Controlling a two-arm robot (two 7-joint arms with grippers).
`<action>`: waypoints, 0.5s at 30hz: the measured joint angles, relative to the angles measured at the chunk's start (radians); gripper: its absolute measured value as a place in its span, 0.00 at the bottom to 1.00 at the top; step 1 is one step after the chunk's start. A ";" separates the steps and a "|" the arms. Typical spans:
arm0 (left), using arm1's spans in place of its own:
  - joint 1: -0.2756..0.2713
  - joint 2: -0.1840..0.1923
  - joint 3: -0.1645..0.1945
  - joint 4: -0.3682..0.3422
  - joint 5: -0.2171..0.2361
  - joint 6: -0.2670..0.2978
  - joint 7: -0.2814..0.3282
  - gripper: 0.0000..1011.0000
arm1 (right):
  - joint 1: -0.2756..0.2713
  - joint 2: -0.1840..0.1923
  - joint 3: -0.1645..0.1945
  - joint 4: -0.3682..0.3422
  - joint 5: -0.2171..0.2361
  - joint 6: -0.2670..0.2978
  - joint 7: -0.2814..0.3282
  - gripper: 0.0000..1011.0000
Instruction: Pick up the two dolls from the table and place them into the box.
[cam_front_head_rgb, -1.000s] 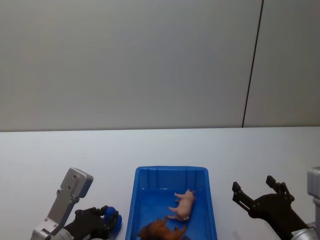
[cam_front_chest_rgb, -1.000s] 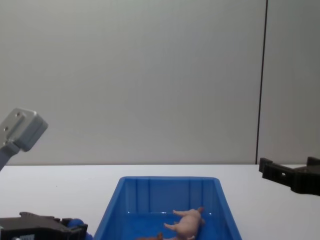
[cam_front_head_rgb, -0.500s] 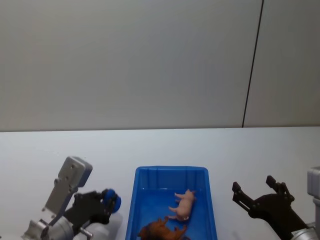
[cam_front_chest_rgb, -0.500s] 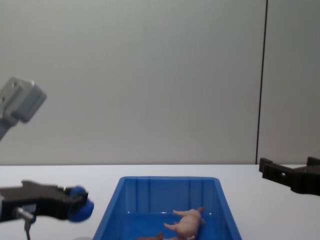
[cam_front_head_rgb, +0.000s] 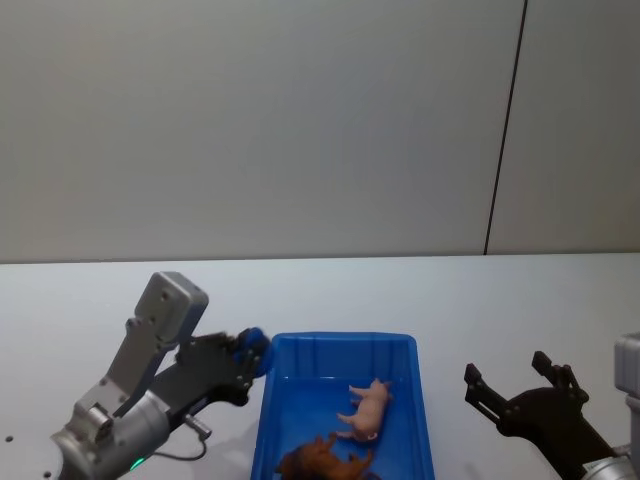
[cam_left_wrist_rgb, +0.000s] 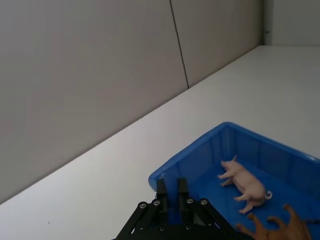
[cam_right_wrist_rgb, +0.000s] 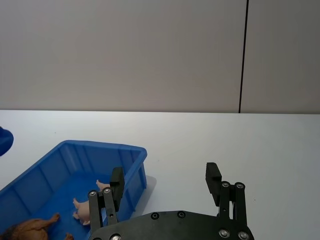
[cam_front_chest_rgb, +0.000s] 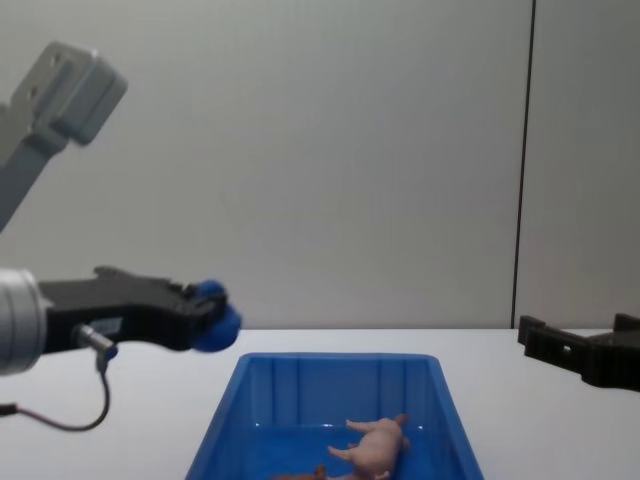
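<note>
Two toy animals lie inside the blue box (cam_front_head_rgb: 340, 339). The pink pig (cam_front_head_rgb: 367, 408) is on its side mid-box, and the brown lion (cam_front_head_rgb: 320, 463) lies nearer me. They also show in the left wrist view as pig (cam_left_wrist_rgb: 245, 183) and lion (cam_left_wrist_rgb: 280, 231). My left gripper (cam_front_head_rgb: 254, 351) hovers above the table beside the box's far left corner, fingers close together, with a blue rounded doll held at its tip (cam_front_chest_rgb: 215, 312). To the right of the box my right gripper (cam_front_head_rgb: 505, 373) is held open with nothing in it.
The white table (cam_front_head_rgb: 500, 300) stretches wide around the box, backed by a grey wall with a dark vertical seam (cam_front_head_rgb: 505, 130). A thin cable (cam_front_chest_rgb: 60, 420) hangs under the left arm.
The left arm has lifted from low at the left and swung forward and right, up to the box's far left corner. The right arm, box and the animals in it have not moved.
</note>
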 joint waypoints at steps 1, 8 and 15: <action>-0.006 -0.004 0.002 -0.004 0.001 -0.006 -0.014 0.13 | 0.000 0.000 0.000 0.000 0.000 0.000 0.000 0.99; -0.028 -0.025 0.012 -0.008 0.000 -0.033 -0.086 0.33 | 0.000 0.000 0.000 0.000 0.000 0.000 0.000 0.99; -0.052 -0.052 0.027 0.004 -0.019 -0.056 -0.166 0.57 | 0.000 0.000 0.000 0.000 0.000 0.000 0.000 0.99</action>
